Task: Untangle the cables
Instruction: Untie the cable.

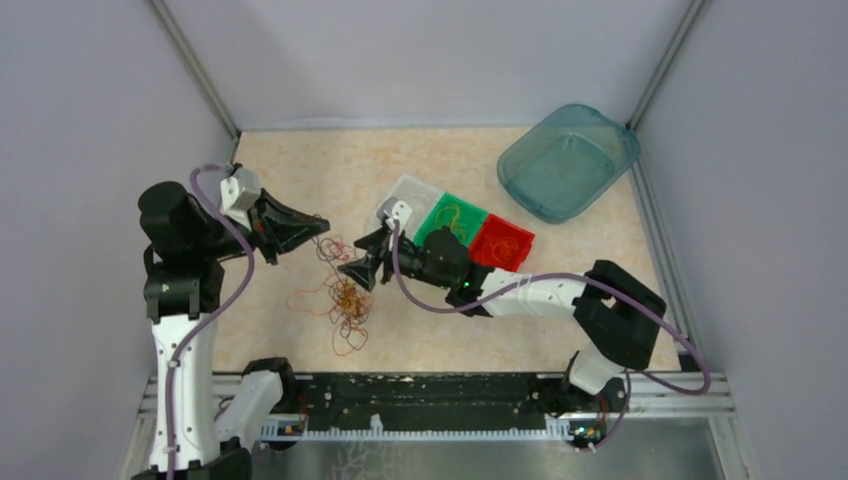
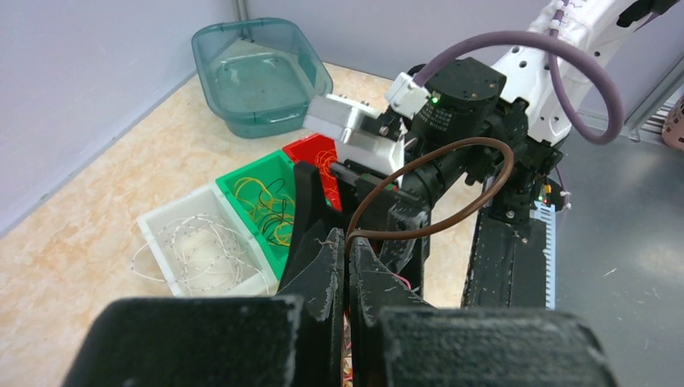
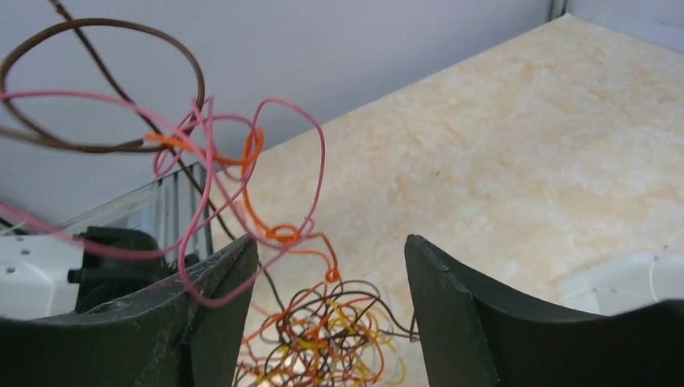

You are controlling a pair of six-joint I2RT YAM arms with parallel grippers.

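Observation:
The cables are a tangle point(image 1: 345, 300) of orange, red, yellow and brown loops on the table between my grippers. It also shows in the right wrist view point(image 3: 331, 339), low between the fingers. My left gripper point(image 1: 318, 230) is shut on a brown loop point(image 2: 484, 141) and holds it above the table; the jaws point(image 2: 348, 242) pinch it at their tips. My right gripper point(image 1: 350, 270) is open point(image 3: 331, 250) well above the tangle. A pink loop point(image 3: 193, 242) drapes over its left finger, and strands rise from the tangle to a lifted brown loop point(image 3: 105, 81).
Three joined bins stand behind the right gripper: white point(image 1: 410, 192) with pale loops, green point(image 1: 452, 216) with yellow and dark loops, red point(image 1: 503, 242). A teal tub point(image 1: 568, 160) sits at the back right. Walls enclose the table.

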